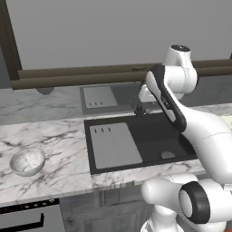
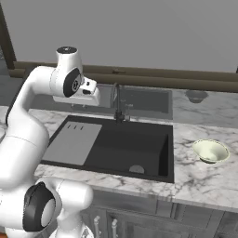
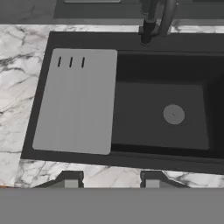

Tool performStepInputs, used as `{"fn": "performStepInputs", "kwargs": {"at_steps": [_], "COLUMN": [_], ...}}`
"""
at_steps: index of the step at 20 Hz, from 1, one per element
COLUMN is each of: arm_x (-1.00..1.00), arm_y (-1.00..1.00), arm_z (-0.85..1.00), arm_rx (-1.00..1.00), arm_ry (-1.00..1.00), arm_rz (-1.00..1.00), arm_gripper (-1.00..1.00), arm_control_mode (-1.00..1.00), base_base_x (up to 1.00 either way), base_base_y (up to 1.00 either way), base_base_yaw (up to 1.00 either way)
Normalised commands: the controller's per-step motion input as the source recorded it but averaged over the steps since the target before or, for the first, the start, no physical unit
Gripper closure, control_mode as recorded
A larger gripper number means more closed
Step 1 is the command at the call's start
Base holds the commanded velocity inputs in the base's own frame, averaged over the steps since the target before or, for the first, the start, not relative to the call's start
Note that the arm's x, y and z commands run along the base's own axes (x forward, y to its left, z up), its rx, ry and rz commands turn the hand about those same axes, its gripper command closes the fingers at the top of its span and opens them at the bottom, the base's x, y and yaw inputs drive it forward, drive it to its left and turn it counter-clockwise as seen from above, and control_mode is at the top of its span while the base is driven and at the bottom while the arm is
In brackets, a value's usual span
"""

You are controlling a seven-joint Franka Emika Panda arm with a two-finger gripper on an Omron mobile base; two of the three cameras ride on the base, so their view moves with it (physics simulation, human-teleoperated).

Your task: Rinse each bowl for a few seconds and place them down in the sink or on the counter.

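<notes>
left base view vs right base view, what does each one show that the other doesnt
Left base view alone: the speckled grey-white bowl, upright on the counter left of the sink. Right base view alone: the whole of the pale cream bowl, upright on the counter right of the sink. Both share the black sink with its grey slotted panel, the dark tap, the round drain and the white arm.

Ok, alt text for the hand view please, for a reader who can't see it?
Looking down into the black sink, with a grey slotted panel on its left half, a round drain on the right and the dark tap at the top. Marble counter borders it, and the end effector hangs open with nothing between its tips.
</notes>
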Motion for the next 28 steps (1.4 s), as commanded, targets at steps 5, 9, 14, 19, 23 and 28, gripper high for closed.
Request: {"fn": "performStepInputs", "kwargs": {"at_steps": [5, 9, 14, 19, 23, 28], "arm_x": [-0.11, -0.30, -0.33, -0.07, 0.00, 0.00], "arm_y": [0.00, 0.00, -0.13, -0.34, -0.36, -0.42], "arm_z": [0.00, 0.00, 0.00, 0.00, 0.00, 0.00], "arm_rx": [0.00, 0.00, 0.00, 0.00, 0.00, 0.00], "arm_ry": [-0.05, -0.06, -0.05, -0.01, 0.00, 0.00], "arm_rz": [0.00, 0.00, -0.01, 0.02, 0.04, 0.03], "arm_gripper": [-1.00, -1.00, -1.00, -1.00, -1.00, -1.00], "arm_control_mode": [-1.00, -1.00, -1.00, -1.00, -1.00, -1.00], "base_base_x": [0.00, 0.00, 0.00, 0.00, 0.00, 0.00], "base_base_y": [0.00, 0.00, 0.00, 0.00, 0.00, 0.00], "base_base_yaw": [0.00, 0.00, 0.00, 0.00, 0.00, 0.00]}}
